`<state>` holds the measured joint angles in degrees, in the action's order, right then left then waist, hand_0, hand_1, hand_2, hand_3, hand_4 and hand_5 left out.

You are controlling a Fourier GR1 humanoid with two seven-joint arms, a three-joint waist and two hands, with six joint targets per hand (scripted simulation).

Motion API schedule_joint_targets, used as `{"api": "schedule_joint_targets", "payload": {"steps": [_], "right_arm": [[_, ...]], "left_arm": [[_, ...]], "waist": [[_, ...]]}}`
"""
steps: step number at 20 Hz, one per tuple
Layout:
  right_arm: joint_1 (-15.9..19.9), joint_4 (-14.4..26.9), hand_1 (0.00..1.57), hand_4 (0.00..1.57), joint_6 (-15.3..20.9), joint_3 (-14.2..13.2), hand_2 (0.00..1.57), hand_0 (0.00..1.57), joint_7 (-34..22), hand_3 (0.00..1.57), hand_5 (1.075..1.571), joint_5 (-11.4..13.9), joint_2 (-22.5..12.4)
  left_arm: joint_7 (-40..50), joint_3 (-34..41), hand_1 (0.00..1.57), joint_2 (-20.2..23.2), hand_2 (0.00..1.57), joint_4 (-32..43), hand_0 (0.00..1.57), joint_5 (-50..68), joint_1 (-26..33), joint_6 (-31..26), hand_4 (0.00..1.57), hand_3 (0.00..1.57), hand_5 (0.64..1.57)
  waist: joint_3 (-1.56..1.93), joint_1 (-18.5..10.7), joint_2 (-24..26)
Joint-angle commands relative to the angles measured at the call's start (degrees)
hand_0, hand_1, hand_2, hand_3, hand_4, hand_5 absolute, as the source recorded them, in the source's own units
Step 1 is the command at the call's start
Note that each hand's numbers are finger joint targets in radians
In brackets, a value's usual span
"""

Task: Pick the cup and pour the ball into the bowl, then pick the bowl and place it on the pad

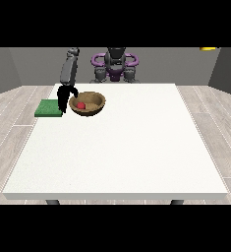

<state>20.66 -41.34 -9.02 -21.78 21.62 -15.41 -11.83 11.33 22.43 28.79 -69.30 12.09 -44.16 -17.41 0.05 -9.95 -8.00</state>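
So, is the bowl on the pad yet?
No, the bowl with the ball sits on the table, right of the pad.

We see a brown wooden bowl [88,104], round and shallow, sitting upright with its open mouth facing up. Inside the bowl lies a small red ball [80,105], resting toward the side of the bowl that faces the pad. The pad [48,108] is a flat green square lying just beside the bowl, toward the view's left, and nothing rests on top of it. We cannot tell whether the bowl stands on the surface or is slightly raised. We find no cup anywhere around the bowl.
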Motion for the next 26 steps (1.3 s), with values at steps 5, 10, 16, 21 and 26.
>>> {"api": "schedule_joint_targets", "payload": {"steps": [5,10,16,21,26], "right_arm": [[1.69,8.66,0.00,0.48,-4.58,-1.96,0.00,0.00,8.35,0.00,1.549,-0.75,-3.31],[4.39,5.98,0.00,0.46,0.13,-0.30,0.00,0.00,5.66,0.00,1.547,0.10,-0.84],[4.53,7.47,0.00,0.47,0.46,-0.09,0.00,0.00,7.55,0.00,1.547,0.53,0.30],[2.07,8.31,1.48,0.62,8.93,-1.07,1.57,1.48,0.41,0.45,1.491,1.92,-1.41],[-3.59,5.32,1.57,0.90,15.96,1.41,1.57,1.57,-2.05,1.57,1.495,7.24,-3.61]], "left_arm": [[1.88,1.43,0.00,2.90,0.00,-5.69,0.00,4.07,0.88,-1.63,1.01,0.00,1.534],[2.74,1.44,0.00,4.04,0.00,-4.92,0.00,4.18,1.19,-1.86,1.02,0.00,1.538],[5.27,2.14,0.00,4.79,0.00,-6.62,0.00,6.00,-0.30,-0.62,1.02,0.00,1.545],[2.44,4.34,0.00,7.71,0.00,-5.02,0.00,7.86,-0.79,-4.18,1.02,0.00,1.533],[2.41,4.78,0.00,7.03,0.00,-5.96,0.00,8.84,1.12,-4.56,1.07,0.00,1.523]], "waist": [[0.04,-0.86,-4.83],[0.00,-0.90,-4.15],[0.07,-1.37,-4.74],[-0.02,-2.12,-9.17],[-0.17,-3.37,-7.51]]}}
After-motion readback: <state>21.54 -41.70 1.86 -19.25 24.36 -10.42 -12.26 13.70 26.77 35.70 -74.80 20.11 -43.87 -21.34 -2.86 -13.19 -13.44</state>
